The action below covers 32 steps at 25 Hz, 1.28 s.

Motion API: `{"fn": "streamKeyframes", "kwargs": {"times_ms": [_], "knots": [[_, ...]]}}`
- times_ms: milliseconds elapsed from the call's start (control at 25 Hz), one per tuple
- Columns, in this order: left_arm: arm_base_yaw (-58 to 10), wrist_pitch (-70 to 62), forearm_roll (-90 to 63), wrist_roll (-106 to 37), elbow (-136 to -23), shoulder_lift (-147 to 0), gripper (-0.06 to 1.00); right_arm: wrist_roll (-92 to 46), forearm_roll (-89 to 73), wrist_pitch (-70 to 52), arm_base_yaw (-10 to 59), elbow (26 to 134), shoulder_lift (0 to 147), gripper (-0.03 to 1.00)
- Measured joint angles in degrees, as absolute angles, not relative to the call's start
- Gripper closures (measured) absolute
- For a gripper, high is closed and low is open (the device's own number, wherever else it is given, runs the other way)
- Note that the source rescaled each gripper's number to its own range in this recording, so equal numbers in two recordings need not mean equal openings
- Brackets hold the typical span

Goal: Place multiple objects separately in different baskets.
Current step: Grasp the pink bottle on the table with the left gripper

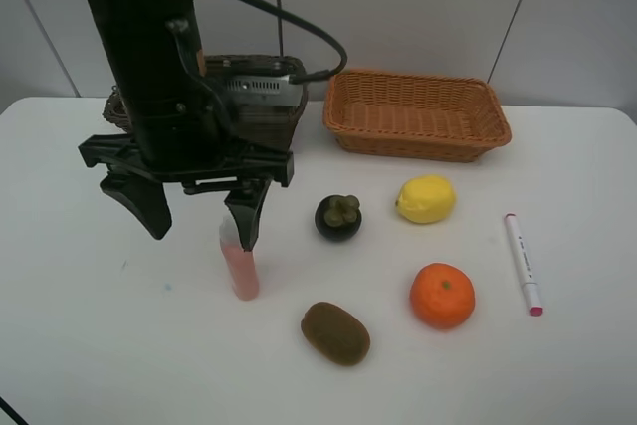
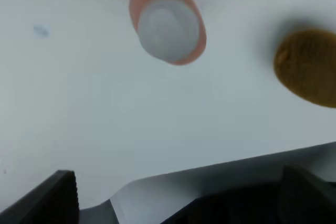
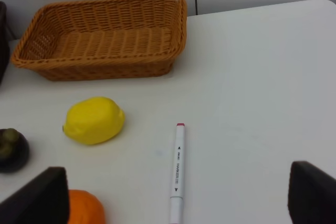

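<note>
My left gripper [image 1: 199, 226] hangs open over the table, its right finger just above and in front of the cap of the upright pink bottle [image 1: 241, 271]. In the left wrist view the pink bottle [image 2: 168, 24] stands ahead of the open gripper [image 2: 178, 198], with the brown kiwi [image 2: 307, 66] to one side. On the table lie the kiwi [image 1: 335, 332], mangosteen [image 1: 338, 216], lemon [image 1: 426, 199], orange [image 1: 442, 296] and white marker [image 1: 524, 264]. My right gripper [image 3: 176, 198] is open and empty, looking at the marker [image 3: 177, 174], lemon [image 3: 94, 120], mangosteen [image 3: 10, 150] and orange [image 3: 84, 208].
The light tan basket [image 1: 416, 77] sits at the back right, and it looks empty in the right wrist view [image 3: 100, 61]. The dark brown basket [image 1: 249, 62] stands at the back left, mostly hidden behind my left arm. A wall runs close behind the table.
</note>
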<state>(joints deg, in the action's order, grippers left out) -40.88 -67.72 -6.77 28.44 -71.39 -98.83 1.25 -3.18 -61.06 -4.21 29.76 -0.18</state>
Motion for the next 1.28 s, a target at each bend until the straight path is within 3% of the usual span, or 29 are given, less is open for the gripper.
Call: {"fn": "streamKeyframes", "kwargs": {"times_ms": [1080, 1160, 1200, 1280], "knots": [[-40.9, -55.1, -4.3, 28.7, -71.4, -116.8, -0.04, 1.3, -3.2, -61.0, -4.2, 29.8, -0.2, -0.02], [-40.9, -55.2, -4.3, 28.4, -71.4, -116.8, 0.07, 1.3, -3.2, -61.0, -4.2, 29.8, -0.2, -0.02], [-40.9, -55.2, -4.3, 28.2, -71.4, -116.8, 0.19, 1.3, -3.2, -61.0, -4.2, 29.8, -0.2, -0.02], [-40.9, -55.3, -4.3, 28.0, -71.4, -116.8, 0.55, 1.3, -3.2, -61.0, -4.2, 29.8, -0.2, -0.02]]}}
